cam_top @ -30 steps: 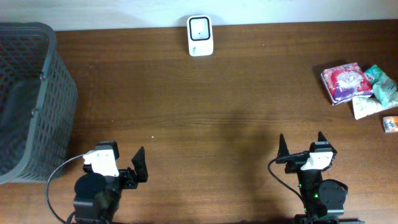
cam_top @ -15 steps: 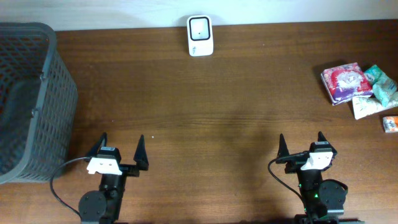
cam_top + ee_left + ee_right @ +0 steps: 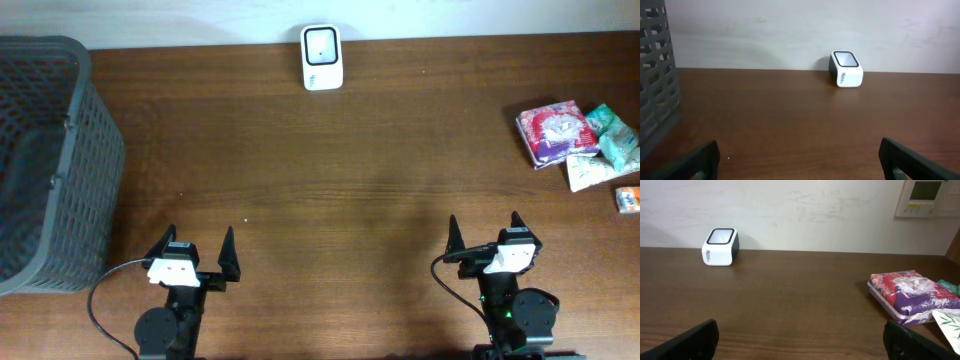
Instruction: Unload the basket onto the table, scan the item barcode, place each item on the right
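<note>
Both arms are raised at the near edge of the desk [image 3: 330,180], fingers spread wide and empty. The scanner [image 3: 322,57] faces up by the wall, ready for a packet [image 3: 551,132] from the right-hand pile

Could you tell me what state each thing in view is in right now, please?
left gripper: open, holding nothing.
right gripper: open, holding nothing.
barcode scanner: upright at the table's far edge, untouched.
grey basket: standing at the left end; its contents cannot be made out.
red-and-purple packet: lying flat at the right end, untouched.
green-and-white packets: lying beside it.
</note>
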Tool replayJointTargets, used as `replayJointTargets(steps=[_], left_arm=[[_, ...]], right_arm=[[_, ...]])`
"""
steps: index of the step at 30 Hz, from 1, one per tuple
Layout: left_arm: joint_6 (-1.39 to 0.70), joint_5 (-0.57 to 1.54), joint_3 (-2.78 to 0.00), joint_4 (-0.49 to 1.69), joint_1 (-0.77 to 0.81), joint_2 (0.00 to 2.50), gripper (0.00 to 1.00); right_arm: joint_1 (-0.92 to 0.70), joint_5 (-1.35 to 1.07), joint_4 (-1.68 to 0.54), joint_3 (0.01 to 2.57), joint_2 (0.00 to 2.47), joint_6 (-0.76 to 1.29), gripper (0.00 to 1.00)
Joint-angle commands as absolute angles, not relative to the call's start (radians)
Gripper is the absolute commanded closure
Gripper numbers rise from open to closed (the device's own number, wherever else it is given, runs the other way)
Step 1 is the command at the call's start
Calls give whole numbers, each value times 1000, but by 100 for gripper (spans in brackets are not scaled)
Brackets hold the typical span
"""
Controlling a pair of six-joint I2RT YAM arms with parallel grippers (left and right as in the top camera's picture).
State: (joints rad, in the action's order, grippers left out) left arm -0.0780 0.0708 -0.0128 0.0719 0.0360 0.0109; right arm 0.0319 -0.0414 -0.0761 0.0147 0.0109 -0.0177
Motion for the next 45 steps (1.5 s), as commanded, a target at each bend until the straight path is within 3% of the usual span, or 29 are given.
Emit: replayJointTargets(steps=[1,45], left_arm=[[-66,67,-8,80,30,4,1],[-8,-7,-8,87,30,5,1]], right_arm=[[25,-33,-78,6,4,-7,2],[25,-33,-79,6,4,-7,1]])
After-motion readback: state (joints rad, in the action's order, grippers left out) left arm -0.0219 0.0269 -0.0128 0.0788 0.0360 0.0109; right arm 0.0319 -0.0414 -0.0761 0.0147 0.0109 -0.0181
